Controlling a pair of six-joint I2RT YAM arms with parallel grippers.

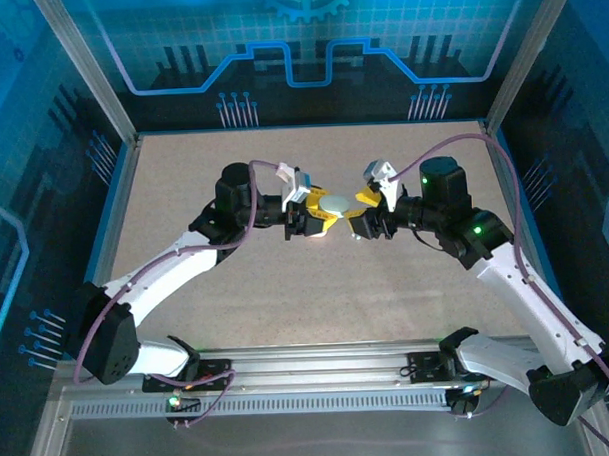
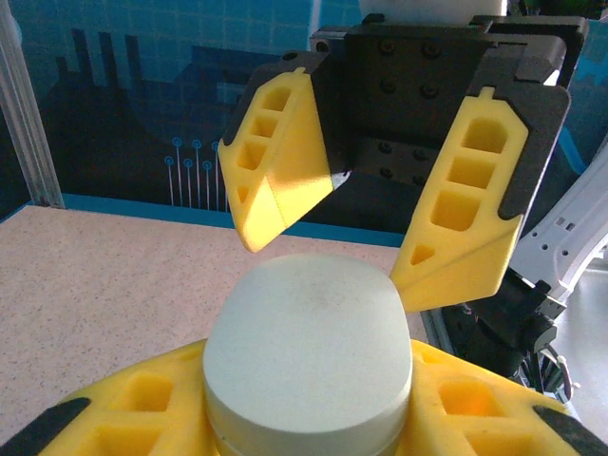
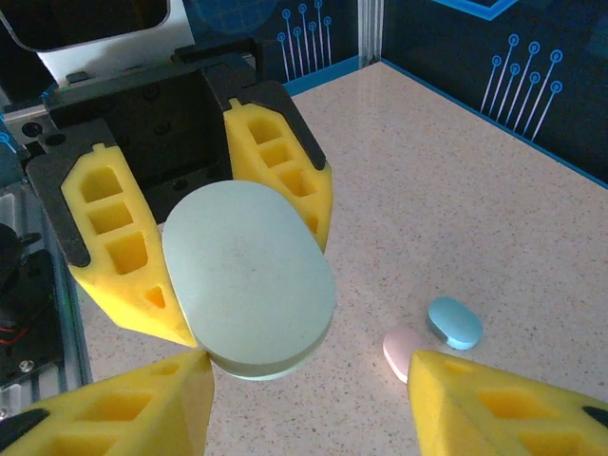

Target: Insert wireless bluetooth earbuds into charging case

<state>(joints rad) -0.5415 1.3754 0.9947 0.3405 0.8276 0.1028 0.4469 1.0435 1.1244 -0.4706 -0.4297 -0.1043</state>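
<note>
The closed case [image 3: 249,280] is gripped by the left tool [image 1: 319,213] above the desk [image 3: 456,190]; the right tool [image 1: 362,210] is held released, facing it. Lid-opening is judged the step in hand. After it, a blue piece [image 3: 454,321] and a pink piece [image 3: 403,350] lying below, possibly earbuds, must be fetched.

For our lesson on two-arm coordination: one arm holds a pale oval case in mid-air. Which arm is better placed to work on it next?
Right, probably. The right fingers stand open and empty, facing the case, while the left fingers are shut on it and busy holding it up.
</note>
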